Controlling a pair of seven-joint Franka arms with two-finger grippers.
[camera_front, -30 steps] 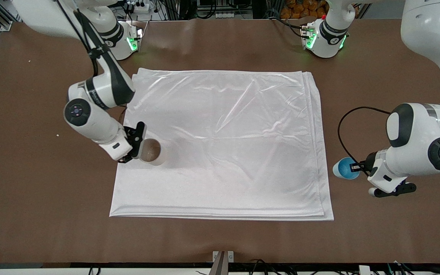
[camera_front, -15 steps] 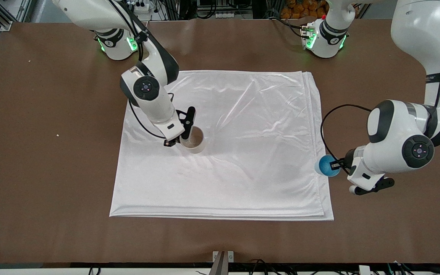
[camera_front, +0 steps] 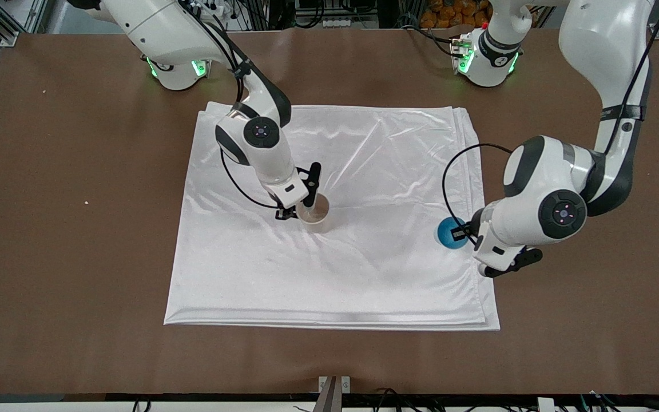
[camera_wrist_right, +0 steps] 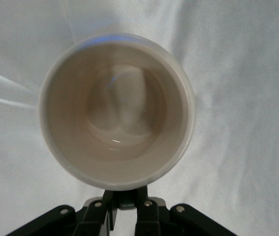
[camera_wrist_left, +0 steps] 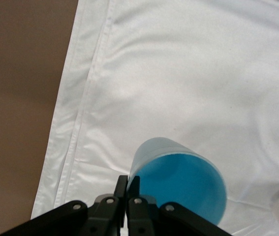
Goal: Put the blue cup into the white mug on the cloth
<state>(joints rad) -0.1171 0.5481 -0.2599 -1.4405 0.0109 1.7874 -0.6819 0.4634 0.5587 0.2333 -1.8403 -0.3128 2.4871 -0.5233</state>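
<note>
Left hand [camera_front: 467, 233] pinches tapered blue cup [camera_front: 450, 233]; right hand [camera_front: 297, 213] grips cylindrical white mug [camera_front: 313, 212] over shiny cloth [camera_front: 364, 274].

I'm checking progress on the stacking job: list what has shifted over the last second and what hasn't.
The right gripper carried the small off-white mug from the right arm's end of the large shiny white cloth toward its middle. The left gripper brought the small light-blue handleless cup from over the bare brown table to over the cloth's edge at the left arm's end. Both jaws stayed shut on their loads; the cloth lay unmoved.
</note>
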